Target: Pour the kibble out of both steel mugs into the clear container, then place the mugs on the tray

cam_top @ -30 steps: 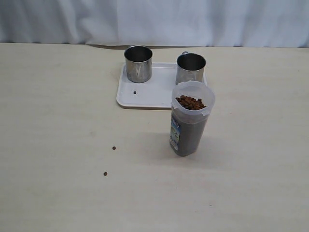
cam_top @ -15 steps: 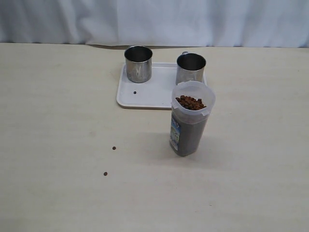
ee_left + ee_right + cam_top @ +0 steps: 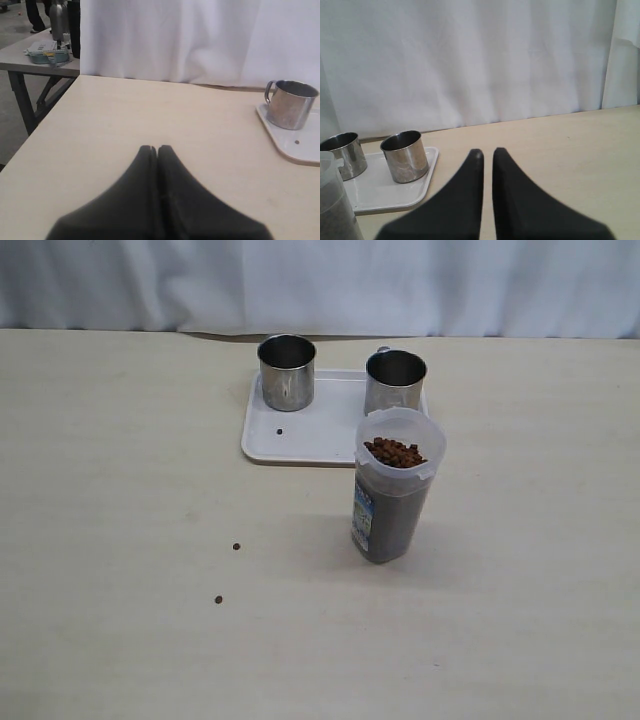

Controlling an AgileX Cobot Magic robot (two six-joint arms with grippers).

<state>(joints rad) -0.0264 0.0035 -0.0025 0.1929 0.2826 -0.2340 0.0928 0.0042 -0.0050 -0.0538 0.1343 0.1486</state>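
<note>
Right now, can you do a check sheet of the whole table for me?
Surface: pale table, flat and bare apart from the items below.
Job's things: two mugs upright on the tray, no kibble seen in them; container upright on the table, off the tray, with kibble heaped near its rim.
Clutter: stray pellets, two on the table, one on the tray.
Grippers: left gripper and right gripper shut, holding nothing, away from the mugs.
Cables: nothing seen.
Surroundings: white curtain behind; second table with odds and ends beyond the edge.
</note>
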